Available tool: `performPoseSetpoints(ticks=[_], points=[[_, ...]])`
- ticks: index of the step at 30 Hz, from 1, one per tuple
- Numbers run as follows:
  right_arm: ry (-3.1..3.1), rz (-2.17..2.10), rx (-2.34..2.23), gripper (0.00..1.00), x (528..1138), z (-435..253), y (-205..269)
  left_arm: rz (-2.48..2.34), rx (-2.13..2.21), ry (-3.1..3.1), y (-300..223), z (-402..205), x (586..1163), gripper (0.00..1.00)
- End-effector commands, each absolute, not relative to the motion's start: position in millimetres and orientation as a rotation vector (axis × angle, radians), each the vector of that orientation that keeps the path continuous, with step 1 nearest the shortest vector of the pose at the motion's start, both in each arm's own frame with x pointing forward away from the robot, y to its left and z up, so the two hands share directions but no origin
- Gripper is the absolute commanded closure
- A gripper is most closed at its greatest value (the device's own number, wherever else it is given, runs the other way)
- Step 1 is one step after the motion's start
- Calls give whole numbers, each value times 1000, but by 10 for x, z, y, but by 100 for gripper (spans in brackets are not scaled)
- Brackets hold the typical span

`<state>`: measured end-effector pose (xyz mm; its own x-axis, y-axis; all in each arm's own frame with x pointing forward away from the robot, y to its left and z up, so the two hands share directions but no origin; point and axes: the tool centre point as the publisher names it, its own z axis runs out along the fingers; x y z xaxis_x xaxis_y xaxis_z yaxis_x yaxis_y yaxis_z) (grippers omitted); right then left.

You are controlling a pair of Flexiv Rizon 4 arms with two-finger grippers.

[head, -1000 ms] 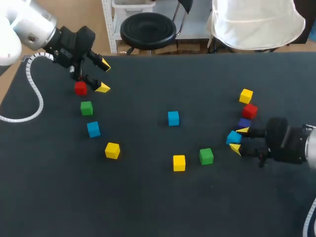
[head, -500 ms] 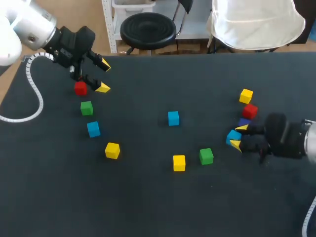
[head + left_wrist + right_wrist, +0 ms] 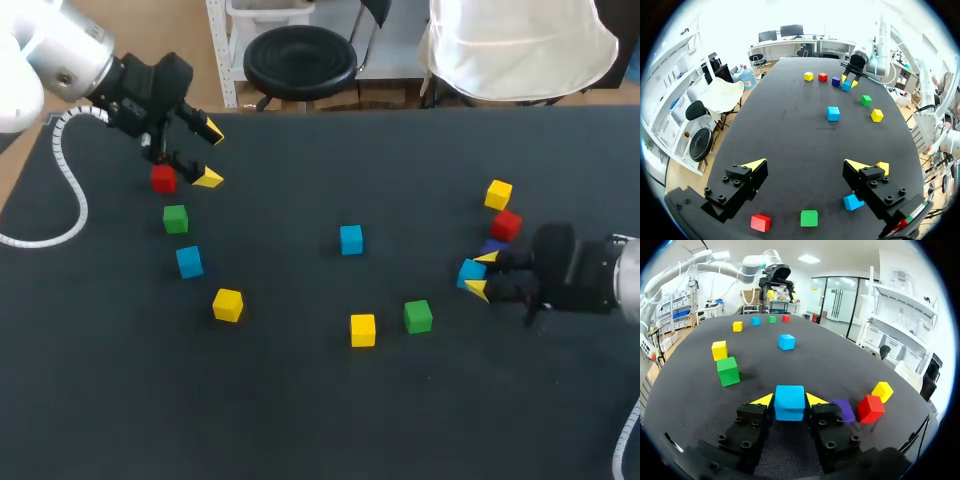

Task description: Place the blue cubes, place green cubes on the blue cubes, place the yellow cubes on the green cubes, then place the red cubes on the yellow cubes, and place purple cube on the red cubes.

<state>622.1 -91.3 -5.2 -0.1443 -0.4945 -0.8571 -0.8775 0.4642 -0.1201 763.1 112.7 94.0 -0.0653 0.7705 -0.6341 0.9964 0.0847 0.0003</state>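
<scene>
A blue cube [image 3: 789, 402] was pinched by the right gripper [image 3: 478, 274] beside the purple cube [image 3: 844, 410] (presumably for the base layer); the left gripper [image 3: 208, 153] was held wide open, empty, by a red cube [image 3: 163, 179].

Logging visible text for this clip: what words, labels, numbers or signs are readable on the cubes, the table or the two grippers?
None can be read.
Blue cube in the right gripper, purple cube, red cube: plain faces, no print.
Left gripper and table: no markings visible.
</scene>
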Motion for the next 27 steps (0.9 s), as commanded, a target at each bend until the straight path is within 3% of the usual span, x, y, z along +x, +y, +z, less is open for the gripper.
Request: performPoseSetpoints(ticks=[1,27], points=[[1807,537,-1206,100,6210,94,-946,-617,1734,1890,1127,939,7620,0],[1798,568,-1508,100,6713,590,-158,-617,1734,1890,1127,939,7620,0]])
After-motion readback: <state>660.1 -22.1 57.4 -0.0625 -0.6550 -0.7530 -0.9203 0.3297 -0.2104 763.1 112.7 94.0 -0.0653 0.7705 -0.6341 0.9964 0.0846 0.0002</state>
